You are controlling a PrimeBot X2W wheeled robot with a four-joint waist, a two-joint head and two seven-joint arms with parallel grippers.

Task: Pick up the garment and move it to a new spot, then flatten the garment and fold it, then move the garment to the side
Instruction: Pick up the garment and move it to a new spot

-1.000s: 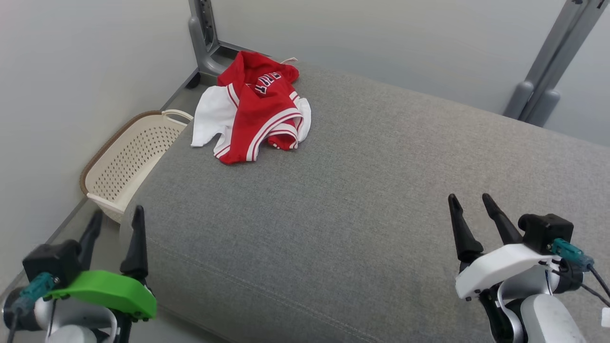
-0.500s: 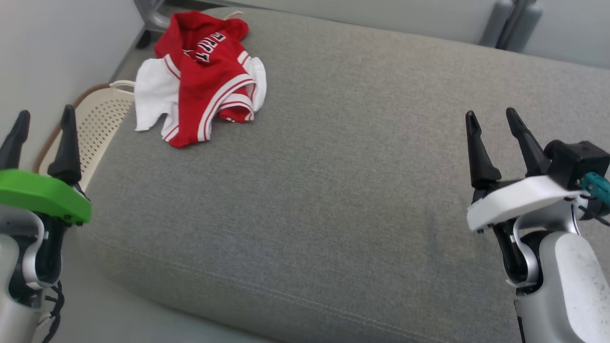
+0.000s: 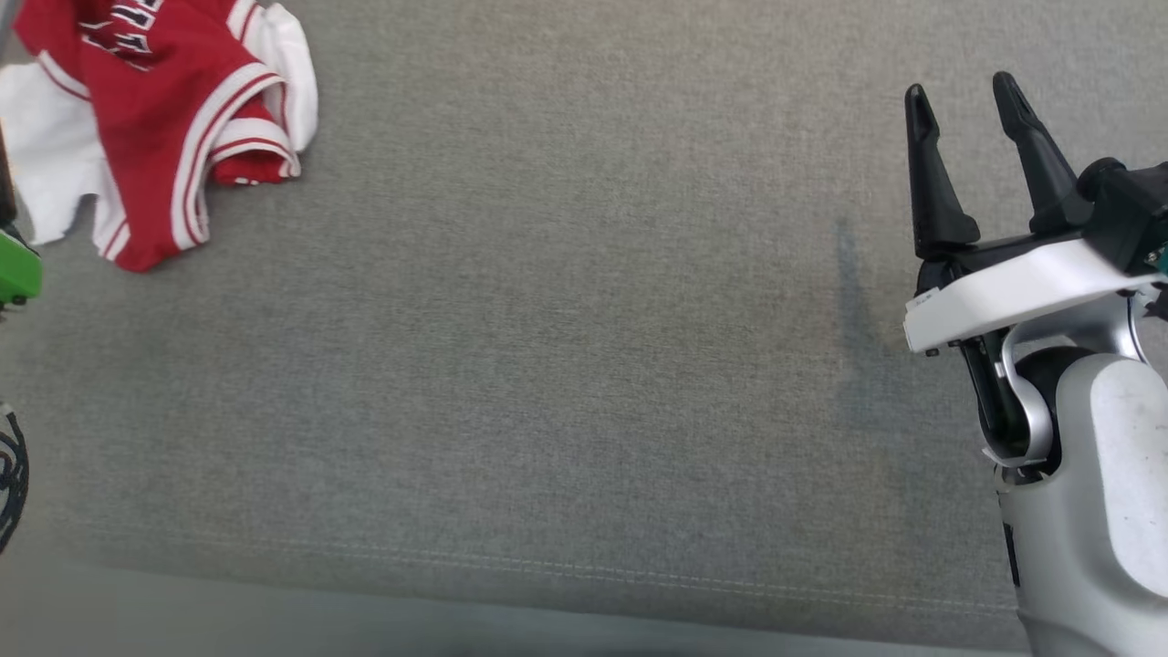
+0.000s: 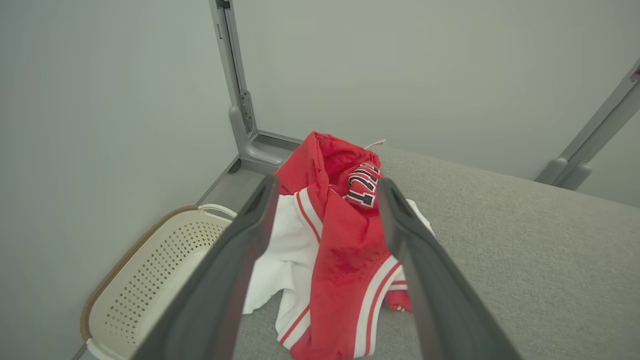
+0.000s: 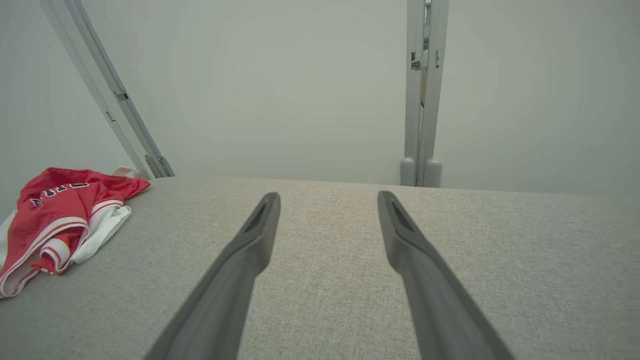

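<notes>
The garment point(image 3: 146, 109) is a crumpled red and white jersey with black lettering, lying at the far left of the grey cushioned surface point(image 3: 547, 319). In the left wrist view the garment point(image 4: 340, 250) sits ahead of and below my left gripper point(image 4: 325, 185), which is open, apart from the cloth, and holds nothing. At the head view's left edge, the left gripper's green mount point(image 3: 14, 274) shows. My right gripper point(image 3: 960, 87) is open and empty over the right side of the surface, far from the garment point(image 5: 55, 220). The right wrist view shows its fingers point(image 5: 250, 260) spread above bare fabric.
A cream perforated basket point(image 4: 150, 270) stands on the floor beside the surface's left end, below the garment. Grey metal frame posts point(image 4: 240, 100) point(image 5: 422, 100) rise against the pale walls behind. The surface's front seam point(image 3: 584, 570) runs along the near edge.
The head camera has tipped down and swung, so the garment now shows at the top left and the basket has left the view. Both grippers remain open.
</notes>
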